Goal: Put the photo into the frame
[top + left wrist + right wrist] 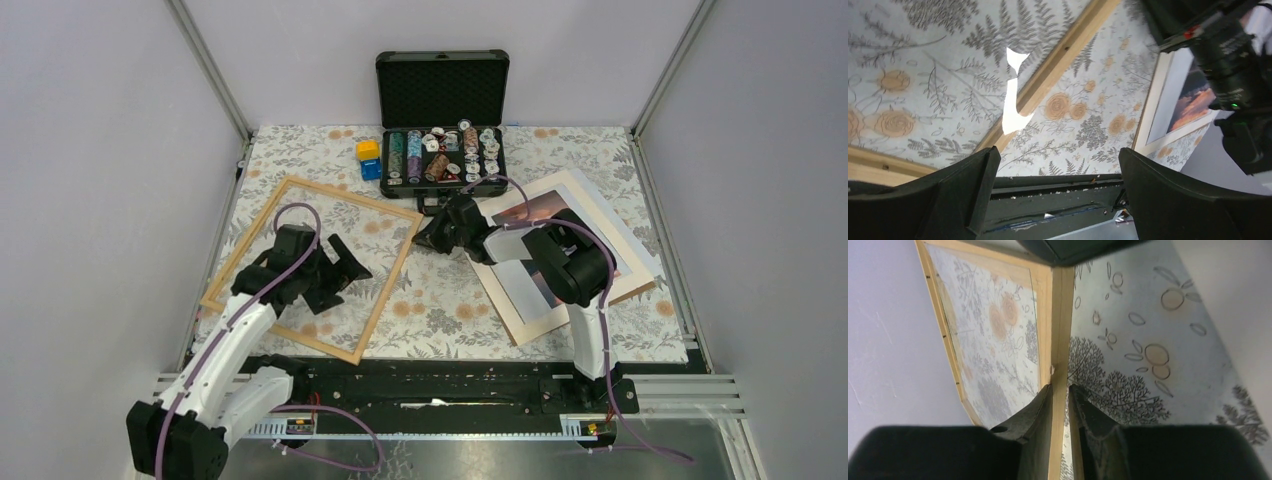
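The right pincer (pixel 428 238) is reaching across to the left and pinching the frame (pixel 350 195) by its right-hand rail, close to the far right corner. In its own camera the 2 fingers (pixel 1038 415) are pressing the thin wooden bar from both sides. The frame is lying at an angle on the left half of the flowered desk (pixel 450 300), and I cannot tell whether the pinched corner is lifted. The left pincer (pixel 345 272) is hanging over the frame's opening with its fingers (pixel 968 190) spread wide, gripping nothing. The photo (pixel 535 208) is lying on the right side of the desk, apart from the frame, with its sunset picture and white border partly hidden under the right arm (pixel 575 265). A black case (pixel 441 90) is standing open at the far edge, holding chips (pixel 440 155). A yellow and blue block (pixel 369 158) is sitting just beside it on the left.
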